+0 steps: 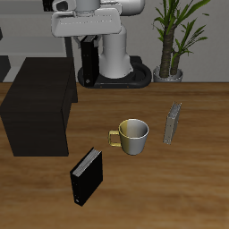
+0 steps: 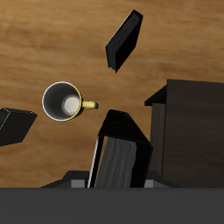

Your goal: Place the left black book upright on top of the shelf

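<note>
- one gripper [image 1: 89,42] hangs high at the far side of the table, in front of the robot's base, its fingers clamped on the left black book [image 1: 89,63].
- the left black book hangs straight below the fingers, held by its upper end, long axis vertical and above the wood; in the wrist view it fills the space just under the fingers [image 2: 118,162].
- the shelf [image 1: 40,107] stands beside and nearer than the held book, its flat top bare and higher than the book's bottom edge; the two are apart.
- the mug [image 1: 134,136] sits mid-table, well apart from the shelf, handle turned toward it.
- the grey book [image 1: 174,122] stands past the mug.
- a second black book [image 1: 87,176] stands near the table's front edge, in front of the shelf's near corner.
</note>
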### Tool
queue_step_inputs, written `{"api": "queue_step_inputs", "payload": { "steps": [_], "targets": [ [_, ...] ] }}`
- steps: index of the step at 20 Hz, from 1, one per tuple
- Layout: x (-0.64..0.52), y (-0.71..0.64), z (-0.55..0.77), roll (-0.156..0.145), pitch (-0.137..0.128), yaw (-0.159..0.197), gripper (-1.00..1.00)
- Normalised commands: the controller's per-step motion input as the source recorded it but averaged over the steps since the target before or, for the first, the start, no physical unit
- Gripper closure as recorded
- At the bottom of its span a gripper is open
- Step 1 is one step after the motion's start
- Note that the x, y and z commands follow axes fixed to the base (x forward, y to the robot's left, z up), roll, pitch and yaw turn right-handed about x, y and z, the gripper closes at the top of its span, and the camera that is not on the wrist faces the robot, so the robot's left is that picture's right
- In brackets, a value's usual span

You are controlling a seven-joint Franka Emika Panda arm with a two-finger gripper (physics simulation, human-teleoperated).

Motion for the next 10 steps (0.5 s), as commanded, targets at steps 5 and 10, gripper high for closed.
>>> {"api": "queue_step_inputs", "payload": {
  "steps": [5, 10],
  "targets": [
    [-0.05, -0.67, 0.03, -0.015, 0.032, -0.039, 1.0],
    [-0.05, -0.61, 0.04, -0.05, 0.013, -0.026, 1.0]
  ]
}}
